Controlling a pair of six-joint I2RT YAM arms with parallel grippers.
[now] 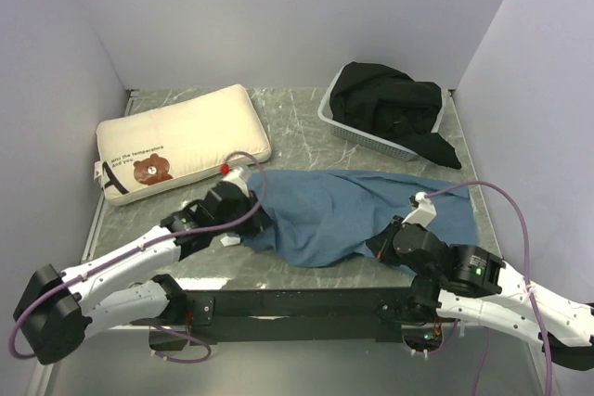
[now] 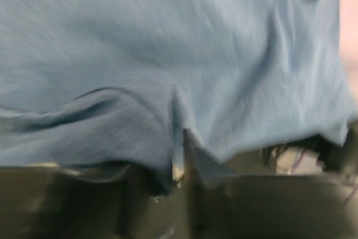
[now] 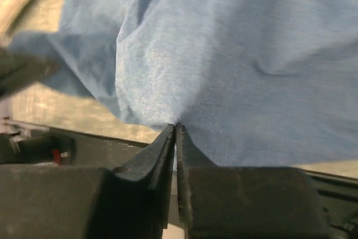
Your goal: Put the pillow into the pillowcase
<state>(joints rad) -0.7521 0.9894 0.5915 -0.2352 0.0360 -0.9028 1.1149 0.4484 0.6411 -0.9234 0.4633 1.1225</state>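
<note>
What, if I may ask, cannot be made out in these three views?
- Top view: folds of the pillowcase hide its opening.
- Top view: the text on the pillow is too small to read.
- Top view: the black cloth covers the inside of the basket.
- Left wrist view: blur smears the left gripper; its jaws are slightly open at the fabric, their tips indistinct.
- Top view: the right arm is cut off by the lower right edge.
</note>
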